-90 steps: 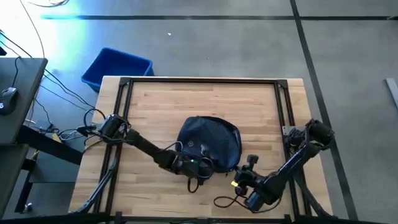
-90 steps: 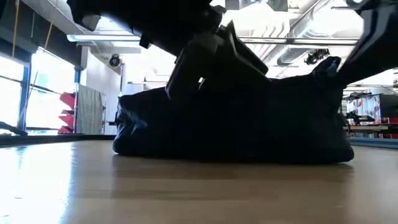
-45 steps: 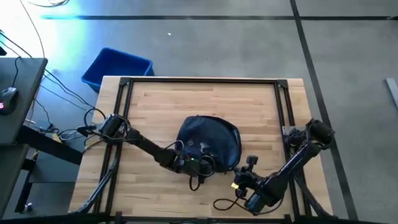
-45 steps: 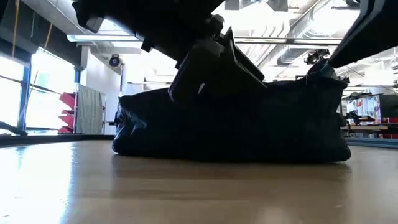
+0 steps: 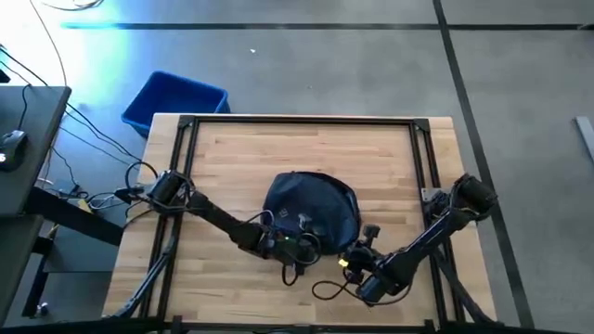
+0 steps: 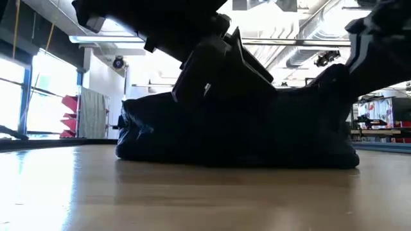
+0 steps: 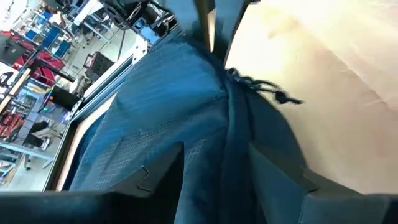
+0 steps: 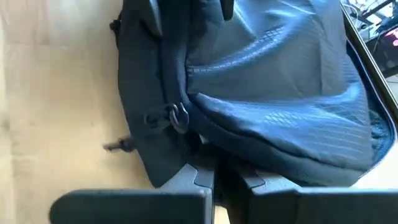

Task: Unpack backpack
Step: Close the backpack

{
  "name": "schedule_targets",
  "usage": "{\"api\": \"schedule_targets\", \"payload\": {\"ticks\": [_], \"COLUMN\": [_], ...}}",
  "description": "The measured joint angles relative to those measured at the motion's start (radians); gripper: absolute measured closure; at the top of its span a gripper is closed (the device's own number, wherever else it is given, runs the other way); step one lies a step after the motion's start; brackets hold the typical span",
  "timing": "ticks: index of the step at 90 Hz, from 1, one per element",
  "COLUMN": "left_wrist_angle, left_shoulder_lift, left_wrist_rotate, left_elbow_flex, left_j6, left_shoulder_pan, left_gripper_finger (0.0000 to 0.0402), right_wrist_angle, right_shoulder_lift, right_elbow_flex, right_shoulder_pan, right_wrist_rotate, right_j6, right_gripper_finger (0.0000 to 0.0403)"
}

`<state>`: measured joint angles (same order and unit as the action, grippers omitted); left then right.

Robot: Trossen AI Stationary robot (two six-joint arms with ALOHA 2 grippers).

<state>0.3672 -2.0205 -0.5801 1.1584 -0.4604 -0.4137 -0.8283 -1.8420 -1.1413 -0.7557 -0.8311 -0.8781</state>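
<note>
The dark navy backpack [image 5: 312, 210] lies flat on the wooden table [image 5: 232, 158] near its middle. In the low view it is a low dark mound [image 6: 237, 135] whose right end stands higher than its left. My left gripper [image 5: 295, 243] is at the pack's near left edge, open around a ridge of fabric [image 7: 217, 155]. My right gripper [image 5: 358, 243] is at the pack's near right edge, shut on fabric there [image 8: 219, 163]. A zipper pull [image 8: 178, 116] shows on the seam just beyond the right fingers. My left gripper has a thick ridge of the backpack's fabric [image 7: 231, 168] between its two fingers [image 7: 163, 177], running along them. It comes slanting down from the table's near left. The pack's underside stays on the table. My right gripper pinches the backpack's near right edge [image 8: 211, 149] between its two fingers [image 8: 198, 179], close to the zipper seam. It comes from the table's near right side, slanting down. Whether it holds one layer or several cannot be told. That end of the pack [image 6: 334, 77] stands raised.
A bright blue bin [image 5: 174, 100] stands on the floor beyond the table's far left corner. A black frame [image 5: 297, 121] runs round the tabletop. Loose cables [image 5: 325, 295] trail on the table by the right arm. Bare wood lies on the table's far half.
My right gripper has moved a little toward the table's left, closer in on the backpack, keeping its hold. In the low view its arm now covers more of the pack's raised right end. My left gripper and the rest of the pack have stayed in place.
</note>
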Motion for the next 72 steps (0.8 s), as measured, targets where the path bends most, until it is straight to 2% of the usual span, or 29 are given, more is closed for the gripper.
{"api": "schedule_targets", "payload": {"ticks": [12, 24, 31, 42, 59, 72], "left_wrist_angle": [0.003, 0.006, 0.008, 0.007, 0.038, 0.041], "left_shoulder_lift": [0.000, 0.000, 0.000, 0.000, 0.000, 0.000], "left_wrist_rotate": [0.036, 0.142, 0.168, 0.132, 0.047, 0.032], "left_elbow_flex": [0.004, 0.012, 0.015, 0.015, 0.015, 0.015], "left_j6": [-0.005, -0.004, -0.004, -0.008, -0.092, -0.109], "left_shoulder_pan": [-0.007, -0.009, -0.009, -0.011, -0.040, -0.046], "left_gripper_finger": [0.0243, 0.0243, 0.0243, 0.0243, 0.0243, 0.0243], "right_wrist_angle": [0.026, 0.033, 0.042, 0.014, -0.123, -0.104], "right_shoulder_lift": [0.000, 0.000, -0.001, -0.001, -0.001, -0.001], "right_elbow_flex": [0.007, 0.002, -0.013, -0.031, -0.097, -0.131], "right_shoulder_pan": [0.026, 0.029, 0.022, 0.005, -0.040, -0.090], "right_wrist_rotate": [-0.004, -0.076, -0.105, -0.108, 0.024, 0.047], "right_j6": [0.054, 0.091, 0.101, 0.100, 0.014, -0.025], "right_gripper_finger": [0.0403, 0.0403, 0.0403, 0.0403, 0.0403, 0.0401]}}
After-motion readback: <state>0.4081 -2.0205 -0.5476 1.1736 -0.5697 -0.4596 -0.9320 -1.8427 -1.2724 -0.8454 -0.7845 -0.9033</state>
